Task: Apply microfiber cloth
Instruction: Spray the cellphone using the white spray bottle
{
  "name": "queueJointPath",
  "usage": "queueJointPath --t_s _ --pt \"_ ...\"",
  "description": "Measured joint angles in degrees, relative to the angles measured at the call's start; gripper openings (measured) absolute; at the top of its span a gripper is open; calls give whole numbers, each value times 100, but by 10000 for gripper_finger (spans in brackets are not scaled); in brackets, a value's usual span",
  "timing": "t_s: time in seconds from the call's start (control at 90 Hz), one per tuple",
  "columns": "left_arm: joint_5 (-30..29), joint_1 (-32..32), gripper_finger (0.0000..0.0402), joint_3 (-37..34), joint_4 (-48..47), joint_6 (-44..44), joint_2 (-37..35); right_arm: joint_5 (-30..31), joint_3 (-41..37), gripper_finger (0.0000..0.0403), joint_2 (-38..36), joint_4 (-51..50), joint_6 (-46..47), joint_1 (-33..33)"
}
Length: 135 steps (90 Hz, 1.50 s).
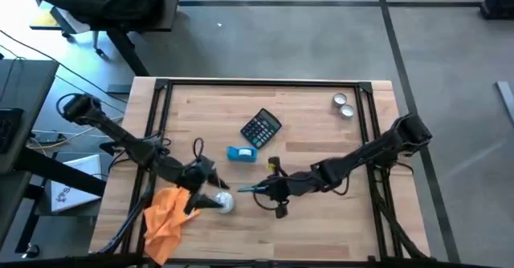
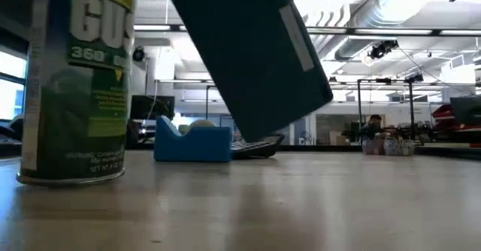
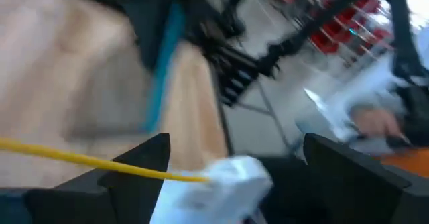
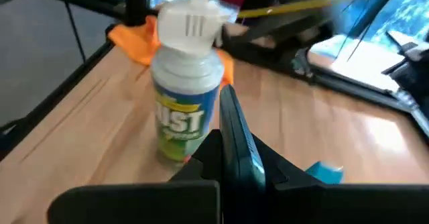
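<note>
Two dark arms reach in over the wooden surface, one from each side, and they almost meet near the front edge.

The left gripper is low at the front left. The microfiber cloth is a bright orange rag. It lies bunched up at the front left of the surface, just to the left of this gripper and touching it or very close to it. In the high view it is hard to tell if the gripper has hold of the cloth. In the left wrist view the two dark fingers stand well apart, with a blurry white thing low between them, so the gripper looks open, but the blur makes this unsure.

A spray can with a white cap stands upright just to the right of the left gripper. In the low view it is the big green can on the left. In the right wrist view the orange cloth shows behind the can.

The right gripper points left toward the can and stops just beside it. Its fingers look pressed close together, with a thin, flat teal thing held between them.

Farther back, near the middle, a small blue box sits on the surface. A black calculator lies just behind it. Two small round tins sit at the far right.
</note>
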Motion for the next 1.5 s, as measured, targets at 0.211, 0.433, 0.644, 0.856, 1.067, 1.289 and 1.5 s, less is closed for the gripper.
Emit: queueJointPath --t_s 0.211,0.433,0.644,0.856,1.067,1.289,1.5 --pt "-582 277 323 1 -427 71 -63 6 0 1 75 41 231 -1" --pt "-601 443 323 27 -1657 -809 -102 4 0 1 77 54 167 2" --pt "-373 498 323 6 -1751 -993 -307 6 0 1 75 54 118 2" --pt "-494 495 323 -11 -1091 -458 -753 4 0 1 76 77 120 2" --pt "-641 496 323 -9 -1193 -336 -890 4 0 1 77 116 214 2" --pt "-1407 495 323 -11 -2114 -609 -844 4 0 1 76 564 -64 -1" --pt "-1959 495 323 -145 -1843 -745 -544 4 0 1 77 682 -77 -14"
